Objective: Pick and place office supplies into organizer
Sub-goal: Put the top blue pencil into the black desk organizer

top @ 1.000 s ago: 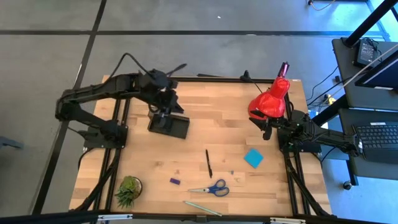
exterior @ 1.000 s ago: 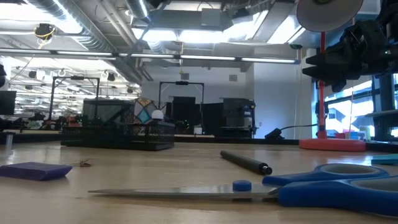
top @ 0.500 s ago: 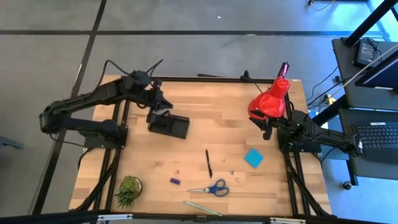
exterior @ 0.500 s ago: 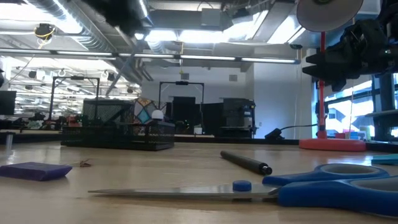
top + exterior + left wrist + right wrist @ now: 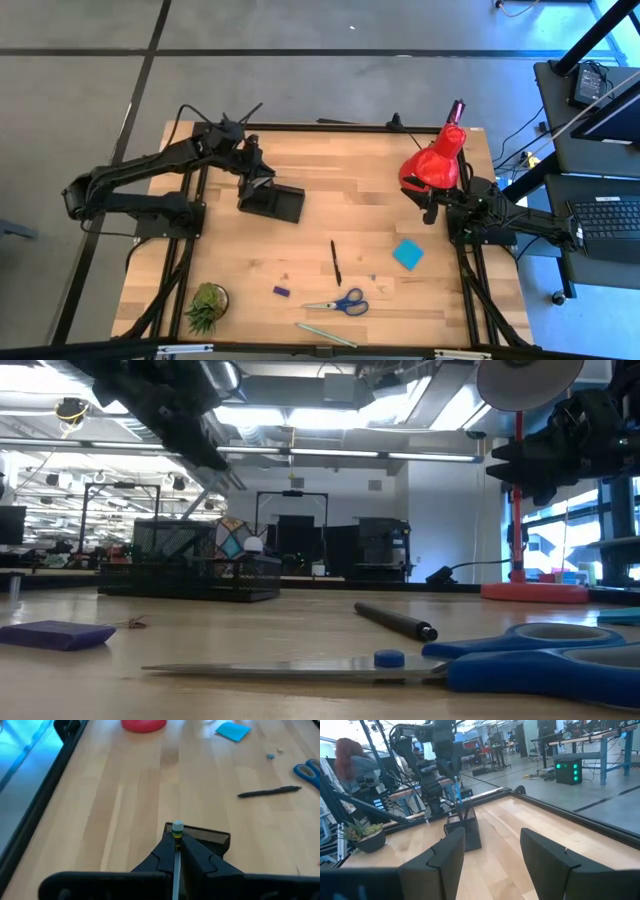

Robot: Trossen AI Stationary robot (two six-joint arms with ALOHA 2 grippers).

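Note:
My left gripper (image 5: 257, 176) hangs over the far left end of the black organizer (image 5: 272, 203), shut on a pale pencil (image 5: 177, 832). In the right wrist view this pencil (image 5: 457, 795) points down at the organizer's cup section (image 5: 465, 822). My right gripper (image 5: 428, 207) waits open beside the red lamp. Blue-handled scissors (image 5: 340, 303), a dark pen (image 5: 336, 262), a purple block (image 5: 282, 291), a cyan pad (image 5: 407, 254) and a pale pencil (image 5: 325, 334) lie flat on the table. My left gripper pinches the pencil between its two fingers (image 5: 160, 852), which lie along the shaft. The eraser end (image 5: 177, 826) sticks out past the fingertips. The fingers come from above, slanting down, and the pencil slants over the cup section; I cannot tell whether its end touches it.
The red lamp (image 5: 433, 160) stands at the far right, just beside my right arm. A small green potted plant (image 5: 206, 305) sits at the near left corner. Bare wood (image 5: 350, 215) lies between the organizer and the loose items.
My left arm has drawn its elbow back to the left and toward the table's near edge while the gripper stayed over the organizer's far left end. The gripper has come down into the low view above the organizer. My right arm and the loose items have kept still.

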